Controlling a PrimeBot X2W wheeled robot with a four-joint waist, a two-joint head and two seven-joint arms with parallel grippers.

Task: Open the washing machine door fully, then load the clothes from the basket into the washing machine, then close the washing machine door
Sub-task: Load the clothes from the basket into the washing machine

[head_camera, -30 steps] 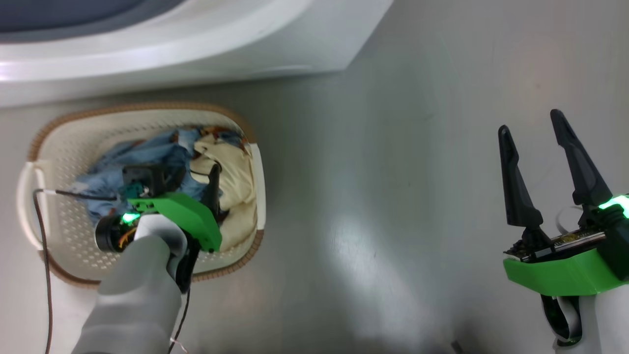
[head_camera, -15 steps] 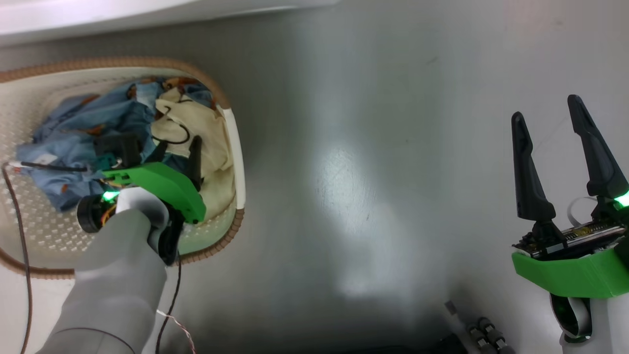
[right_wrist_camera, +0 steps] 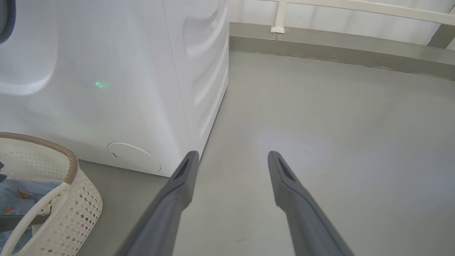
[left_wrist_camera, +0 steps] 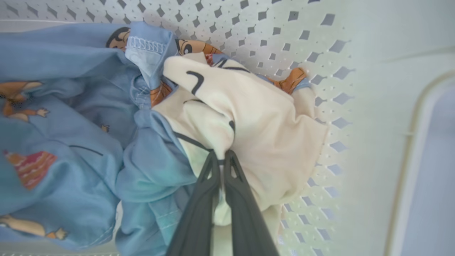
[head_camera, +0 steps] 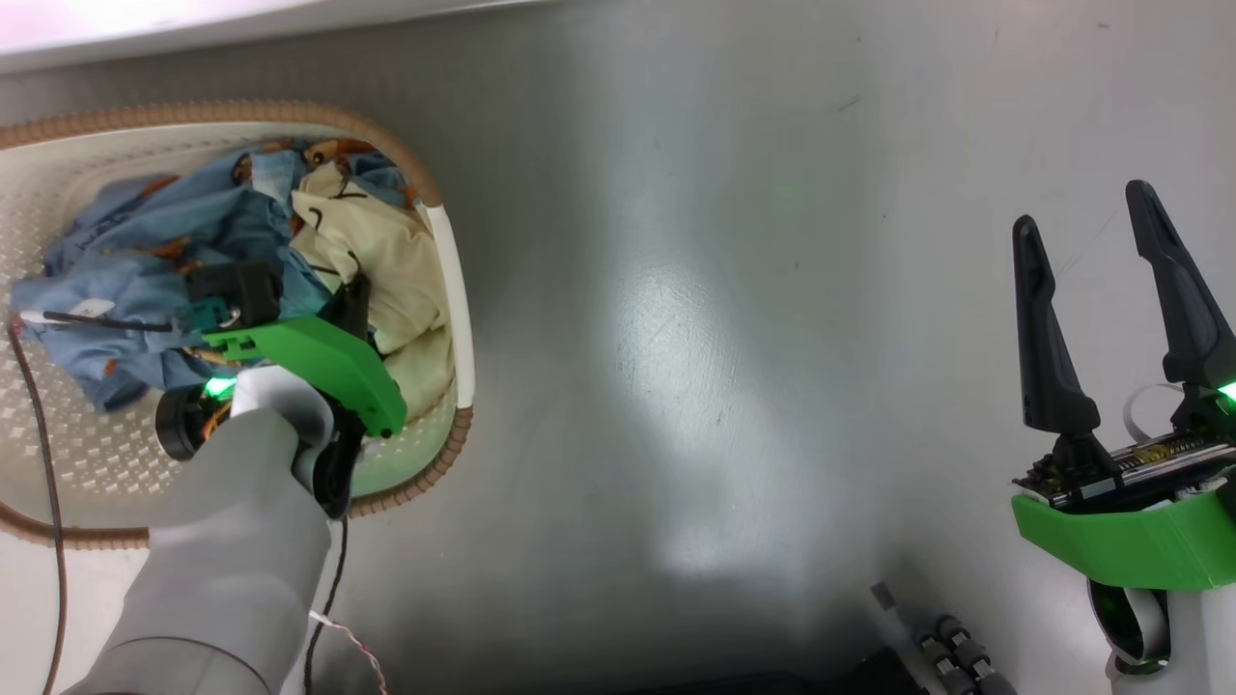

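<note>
Clothes (head_camera: 241, 222) lie in the basket (head_camera: 58, 454), which stands on the floor (head_camera: 724, 290) at about 9 o'clock in the head view. The pile consists of a light blue garment (head_camera: 135, 261) with orange-brown prints and a cream-yellow garment (head_camera: 381, 256). The cream-yellow piece lies at the 3 o'clock side of the blue one, against the basket's perforated wall.

Left gripper (left_wrist_camera: 220, 158): reaches down into the basket. Its two dark fingers are pressed together, pinching a fold of the cream-yellow garment where it meets the blue fabric. In the left wrist view the blue cloth bunches at 9 o'clock of the fingertips and the cream cloth rises toward 12 and 2 o'clock.

Right gripper (head_camera: 1081, 208): at about 4 o'clock in the head view, well apart from the basket, above bare floor. Its fingers are spread wide with nothing between them.

Washing machine (right_wrist_camera: 106, 71): the white cabinet stands just beyond the basket, toward 12 o'clock in the head view. In the right wrist view its lower front corner sits right by the left fingertip, with a round cover (right_wrist_camera: 134, 157) low on the front panel. The basket's brown rim appears at 8 o'clock of that view.
</note>
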